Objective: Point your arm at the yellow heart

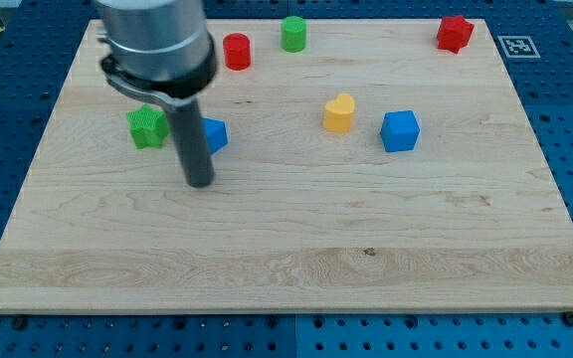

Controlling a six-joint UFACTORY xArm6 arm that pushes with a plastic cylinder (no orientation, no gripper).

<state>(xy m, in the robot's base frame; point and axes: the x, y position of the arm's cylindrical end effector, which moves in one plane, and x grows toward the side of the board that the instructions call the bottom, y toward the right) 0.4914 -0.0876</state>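
The yellow heart (339,113) stands on the wooden board (296,249), right of centre near the view's top. My tip (200,183) rests on the board at the view's left of centre, well to the left of and a little below the heart. The rod partly hides a blue block (214,134) just above and right of the tip. A green star-shaped block (147,127) lies to the left of the rod.
A blue cube (400,130) sits just right of the heart. A red cylinder (237,51) and a green cylinder (293,34) stand near the top edge. A red star-shaped block (455,33) is at the top right corner.
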